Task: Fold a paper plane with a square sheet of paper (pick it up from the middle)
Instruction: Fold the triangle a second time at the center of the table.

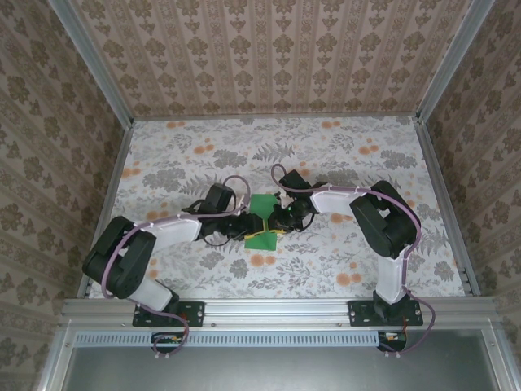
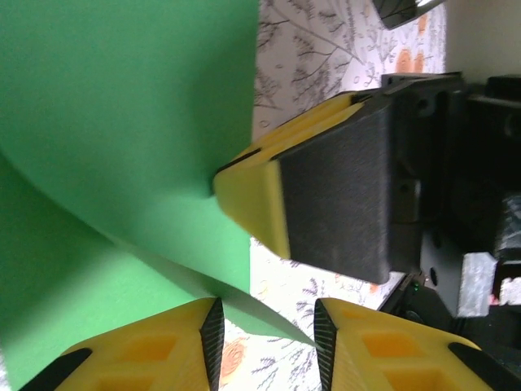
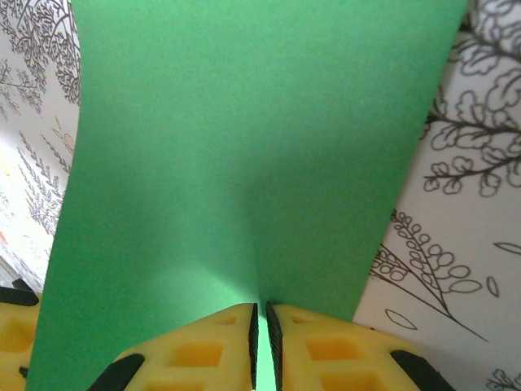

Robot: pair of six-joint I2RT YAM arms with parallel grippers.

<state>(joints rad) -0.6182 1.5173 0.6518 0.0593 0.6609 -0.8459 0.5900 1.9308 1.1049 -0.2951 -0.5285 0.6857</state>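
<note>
- The square sheet of paper (image 1: 262, 206) is held up off the floral table (image 1: 350, 163), about midway across it and between the two arms' wrists.
- From above, the sheet is bent. A brighter upper face sits toward the back wall and a darker lower part toward the arm bases, and yellow finger parts show across the sheet's middle.
- The right gripper (image 3: 260, 319) reaches the sheet from the right side. Its jaws are nearly closed at the sheet's middle with only a narrow strip of green between the pads.
- A soft crease runs up the sheet from the jaws, and the rest of the green face spreads away from the right wrist camera.
- The left gripper (image 2: 264, 330) comes at the sheet from the left side. Its jaws stand apart, and a pointed corner of the sheet lies in the gap between them. It is not clamped.
- In the left wrist view the sheet curves in two green faces, and one of the right arm's yellow fingers (image 2: 256, 199) presses against the sheet — black pad facing the camera.
</note>
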